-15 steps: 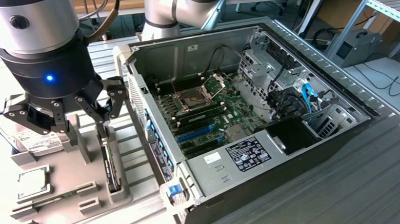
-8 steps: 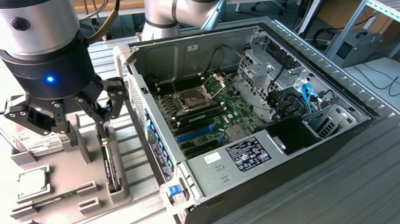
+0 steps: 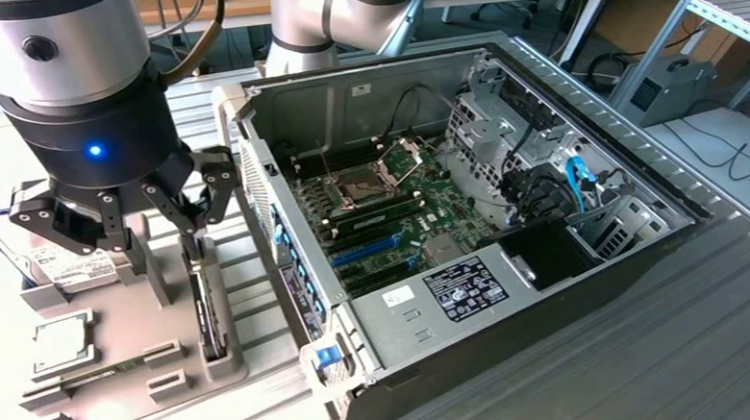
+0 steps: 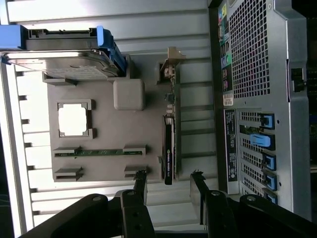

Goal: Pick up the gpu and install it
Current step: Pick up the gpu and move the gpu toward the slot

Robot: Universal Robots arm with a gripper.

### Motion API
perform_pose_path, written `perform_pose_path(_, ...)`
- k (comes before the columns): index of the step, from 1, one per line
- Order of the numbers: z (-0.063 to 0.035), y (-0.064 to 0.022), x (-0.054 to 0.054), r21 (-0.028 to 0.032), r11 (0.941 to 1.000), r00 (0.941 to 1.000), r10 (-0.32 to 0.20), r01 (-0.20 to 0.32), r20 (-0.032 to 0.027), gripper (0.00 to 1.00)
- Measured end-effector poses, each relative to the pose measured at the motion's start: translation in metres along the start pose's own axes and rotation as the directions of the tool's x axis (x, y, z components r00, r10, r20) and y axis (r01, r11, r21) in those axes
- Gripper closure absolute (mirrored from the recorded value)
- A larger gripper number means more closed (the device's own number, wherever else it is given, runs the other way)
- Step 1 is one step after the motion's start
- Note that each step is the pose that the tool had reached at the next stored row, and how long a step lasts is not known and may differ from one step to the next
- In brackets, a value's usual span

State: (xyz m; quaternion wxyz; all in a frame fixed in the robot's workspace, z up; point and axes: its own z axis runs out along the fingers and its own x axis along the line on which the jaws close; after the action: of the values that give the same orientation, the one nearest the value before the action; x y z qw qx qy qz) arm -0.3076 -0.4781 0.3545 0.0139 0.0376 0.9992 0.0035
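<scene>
Nothing legible — the power supply's label (image 3: 467,292) and the hard drive's sticker (image 3: 59,266) bear unreadable print.

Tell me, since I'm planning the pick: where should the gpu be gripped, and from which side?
Probably take the gpu by its upper long edge, pinching across its two flat faces, coming straight down. It stands on edge in a slot of the grey tray, so only that edge is free, and the open gripper hangs over it.
</scene>
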Motion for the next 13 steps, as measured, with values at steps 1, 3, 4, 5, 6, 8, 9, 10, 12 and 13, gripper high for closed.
perform_pose_path(1,0.0002,0.0000,0.0000,0.0000,1.0000,1.0000,0.000,0.000,0.0000,0.52)
perform_pose_path(3,0.0006,0.0000,0.0000,0.0000,1.0000,1.0000,0.000,0.000,0.0000,0.52)
perform_pose_path(4,0.0007,0.0000,0.0000,0.0000,1.0000,1.0000,0.000,0.000,0.0000,0.52)
perform_pose_path(5,0.0009,0.0000,0.0000,0.0000,1.0000,1.0000,0.000,0.000,0.0000,0.52)
perform_pose_path(6,0.0011,0.0000,0.0000,0.0000,1.0000,1.0000,0.000,0.000,0.0000,0.52)
perform_pose_path(8,0.0015,0.0000,0.0000,0.0000,1.0000,1.0000,0.000,0.000,0.0000,0.52)
perform_pose_path(9,0.0018,0.0000,0.0000,0.0000,1.0000,1.0000,0.000,0.000,0.0000,0.52)
perform_pose_path(10,0.0020,0.0000,0.0000,0.0000,1.0000,1.0000,0.000,0.000,0.0001,0.52)
perform_pose_path(12,0.0024,0.0000,0.0001,0.0000,1.0000,1.0000,0.000,0.000,0.0001,0.52)
perform_pose_path(13,0.0027,0.0000,0.0001,0.0000,1.0000,1.0000,0.000,0.000,0.0000,0.52)
